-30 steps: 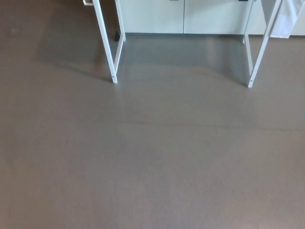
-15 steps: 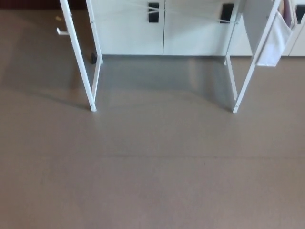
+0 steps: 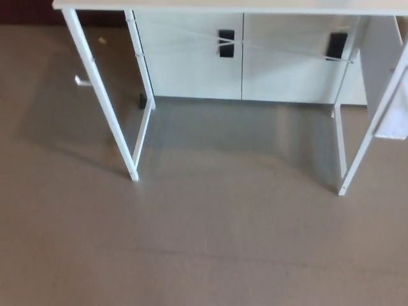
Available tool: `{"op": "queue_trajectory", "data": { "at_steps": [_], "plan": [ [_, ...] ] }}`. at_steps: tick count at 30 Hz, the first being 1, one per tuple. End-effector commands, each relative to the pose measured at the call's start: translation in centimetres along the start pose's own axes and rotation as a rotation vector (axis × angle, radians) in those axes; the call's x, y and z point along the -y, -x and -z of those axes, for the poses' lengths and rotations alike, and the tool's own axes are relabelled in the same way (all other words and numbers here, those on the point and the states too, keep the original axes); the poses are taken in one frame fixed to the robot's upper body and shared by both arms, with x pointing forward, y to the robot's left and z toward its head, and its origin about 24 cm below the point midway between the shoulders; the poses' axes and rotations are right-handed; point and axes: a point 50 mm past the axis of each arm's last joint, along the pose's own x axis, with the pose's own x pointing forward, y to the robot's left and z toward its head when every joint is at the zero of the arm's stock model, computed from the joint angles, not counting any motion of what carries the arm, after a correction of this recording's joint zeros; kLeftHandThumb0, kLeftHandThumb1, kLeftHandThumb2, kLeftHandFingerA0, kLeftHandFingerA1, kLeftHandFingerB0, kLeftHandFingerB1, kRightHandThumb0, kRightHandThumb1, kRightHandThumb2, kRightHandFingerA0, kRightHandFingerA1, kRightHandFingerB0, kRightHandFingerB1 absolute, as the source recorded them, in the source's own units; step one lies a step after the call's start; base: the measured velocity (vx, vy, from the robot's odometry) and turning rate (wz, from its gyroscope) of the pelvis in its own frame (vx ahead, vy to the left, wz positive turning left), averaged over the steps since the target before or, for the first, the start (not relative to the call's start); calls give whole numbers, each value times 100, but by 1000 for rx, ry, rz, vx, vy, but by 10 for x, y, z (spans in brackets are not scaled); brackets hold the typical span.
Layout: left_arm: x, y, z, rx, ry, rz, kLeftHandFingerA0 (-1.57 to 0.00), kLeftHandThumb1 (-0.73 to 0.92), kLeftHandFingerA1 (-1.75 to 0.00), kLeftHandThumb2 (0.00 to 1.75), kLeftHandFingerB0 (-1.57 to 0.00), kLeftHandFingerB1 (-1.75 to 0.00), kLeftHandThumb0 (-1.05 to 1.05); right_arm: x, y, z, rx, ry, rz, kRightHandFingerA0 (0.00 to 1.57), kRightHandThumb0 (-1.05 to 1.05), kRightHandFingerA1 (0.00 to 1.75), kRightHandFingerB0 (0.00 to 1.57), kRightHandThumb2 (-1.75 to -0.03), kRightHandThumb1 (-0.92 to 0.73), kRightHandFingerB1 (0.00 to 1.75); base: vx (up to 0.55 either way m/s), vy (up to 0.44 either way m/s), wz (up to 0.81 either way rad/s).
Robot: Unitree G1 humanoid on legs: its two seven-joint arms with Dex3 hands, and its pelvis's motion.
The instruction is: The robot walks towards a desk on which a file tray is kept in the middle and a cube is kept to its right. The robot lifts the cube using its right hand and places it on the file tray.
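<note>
Probably walking to the white desk (image 3: 191, 5). Aiming straight between the desk's legs (image 3: 101, 95), stopping just in front. Not seeing either hand. Not seeing cube or file tray above the desk's edge yet.

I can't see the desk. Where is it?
In the head view, the white desk stands across the top, legs on the floor, a white cabinet behind it.

this looks like an office or a plain workroom. a white desk (image 3: 191, 5) on thin white legs (image 3: 101, 95) stands at the far side, with low white cabinets (image 3: 191, 64) bearing black handles (image 3: 225, 43) behind it. the smooth grey-brown floor (image 3: 204, 248) fills the near part.
</note>
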Motion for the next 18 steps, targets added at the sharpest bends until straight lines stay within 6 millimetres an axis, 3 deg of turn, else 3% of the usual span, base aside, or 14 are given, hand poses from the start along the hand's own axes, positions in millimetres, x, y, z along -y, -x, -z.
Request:
{"op": "queue_trajectory", "data": {
  "at_steps": [1, 3, 4, 5, 7, 8, 10, 11, 13, 18],
  "plan": [
    [-10, 3, -8, 41, -46, -29, -5, 71, -49, 102, -7, -40, -76, -5, 4, 5, -38, 33, -15, 29, -72, 41, 8, -81, -58, 34, 448, 63, -30],
    [-11, 4, -7, 40, -49, -30, -5, 71, -50, 102, -7, -40, -77, -7, 2, 5, -48, 8, -21, 21, -72, 37, 11, -77, -59, 35, 446, 121, -31],
    [-11, 3, -7, 29, -57, -35, 0, 69, -49, 107, -12, -44, -79, -8, 2, 6, -39, 14, -29, 0, -34, 43, 0, -96, -41, 45, 648, 124, -54],
    [-11, 3, -8, 21, -65, -39, -4, 52, -54, 110, 0, -50, -37, -8, 2, 6, -39, 8, -33, 1, -34, 43, 1, -96, -41, 46, 583, 146, -121],
    [-11, 2, -8, 19, -68, -40, -4, 52, -54, 110, 0, -50, -37, -8, 2, 6, -40, 4, -33, 1, -34, 43, 1, -96, -41, 46, 545, 188, -19],
    [-11, 2, -9, 21, -73, -42, -10, 89, -47, 67, -13, -31, -75, -8, 3, 5, -37, 18, -27, 0, -35, 44, 0, -96, -40, 45, 544, 181, -30],
    [-12, 5, -4, 22, -56, -39, -7, 87, -47, 68, -12, -31, -77, -8, 3, 4, -42, 9, -39, 0, -34, 44, 0, -96, -41, 46, 527, 174, -16],
    [-12, 6, -3, 22, -59, -35, -2, 73, -51, 105, -8, -41, -86, -8, 3, 3, -32, 42, -26, 0, -35, 43, 0, -96, -40, 45, 516, 165, -5],
    [-11, 4, -2, 14, -34, -40, -1, 70, -51, 104, -9, -44, -83, -8, 2, 3, -35, -26, -39, 0, -33, 44, 0, -96, -42, 45, 317, -14, 10],
    [-12, 4, 0, 15, -37, -37, -2, 72, -50, 104, -8, -44, -82, -10, 2, 1, -39, 35, -48, 0, -34, 43, 0, -96, -41, 46, 314, -128, 18]
  ]
}}
